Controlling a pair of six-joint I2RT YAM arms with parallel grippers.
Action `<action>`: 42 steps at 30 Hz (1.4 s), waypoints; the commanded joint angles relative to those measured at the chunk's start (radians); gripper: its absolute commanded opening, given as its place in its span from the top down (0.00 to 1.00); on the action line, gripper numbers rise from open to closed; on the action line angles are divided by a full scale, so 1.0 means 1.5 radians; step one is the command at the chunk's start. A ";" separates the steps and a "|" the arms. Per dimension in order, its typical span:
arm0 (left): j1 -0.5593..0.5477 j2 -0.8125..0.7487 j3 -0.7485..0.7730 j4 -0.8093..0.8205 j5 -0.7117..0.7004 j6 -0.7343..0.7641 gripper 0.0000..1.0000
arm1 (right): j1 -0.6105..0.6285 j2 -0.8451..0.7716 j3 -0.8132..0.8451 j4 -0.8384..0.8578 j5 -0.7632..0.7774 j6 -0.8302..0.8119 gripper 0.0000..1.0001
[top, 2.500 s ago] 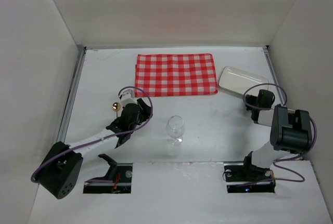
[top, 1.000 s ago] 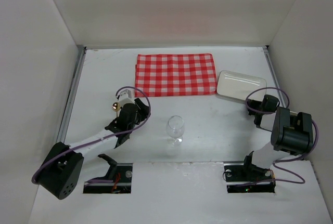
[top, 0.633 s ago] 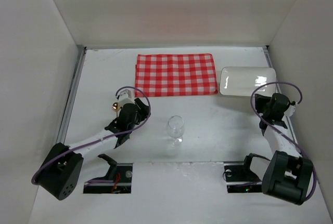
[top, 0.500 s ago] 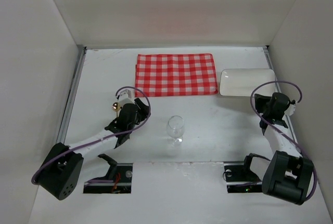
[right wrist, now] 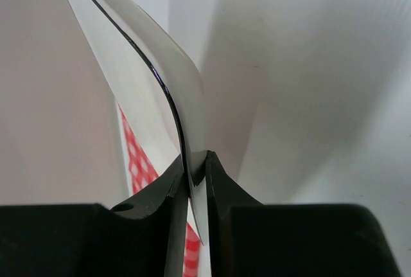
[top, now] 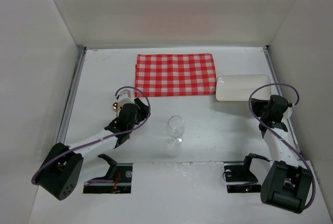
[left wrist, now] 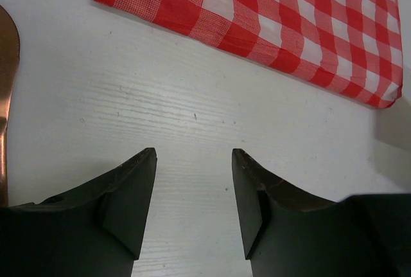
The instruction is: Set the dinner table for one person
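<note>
The dinner table is a plain white surface with metal edge strips. A red-and-white checked cloth lies flat at its far middle. To the cloth's right is a small white rectangular plate. My right gripper is shut on the plate's near right rim, which shows pinched between the jaws of the right gripper in the right wrist view, with the plate seen edge-on. My left gripper is open over bare table just short of the cloth, with nothing between its fingers.
A clear wine glass stands upright in the middle, between the two arms. A copper-coloured utensil lies just left of the left gripper. White walls close in the table on three sides.
The right arm's elbow swung toward the near edge while it kept hold of the plate. The plate turned square to the cloth and shifted slightly left. The left arm stayed still.
</note>
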State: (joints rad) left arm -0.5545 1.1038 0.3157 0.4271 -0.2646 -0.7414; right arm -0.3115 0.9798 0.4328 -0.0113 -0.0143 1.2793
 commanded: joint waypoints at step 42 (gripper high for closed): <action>0.095 -0.078 -0.048 0.054 0.009 0.015 0.52 | 0.516 0.638 0.456 0.602 0.151 0.388 1.00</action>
State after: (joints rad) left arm -0.4229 0.9985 0.2527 0.4572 -0.2607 -0.7300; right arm 0.4446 1.9625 1.0138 0.5987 0.1791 1.7645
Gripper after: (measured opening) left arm 0.480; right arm 0.189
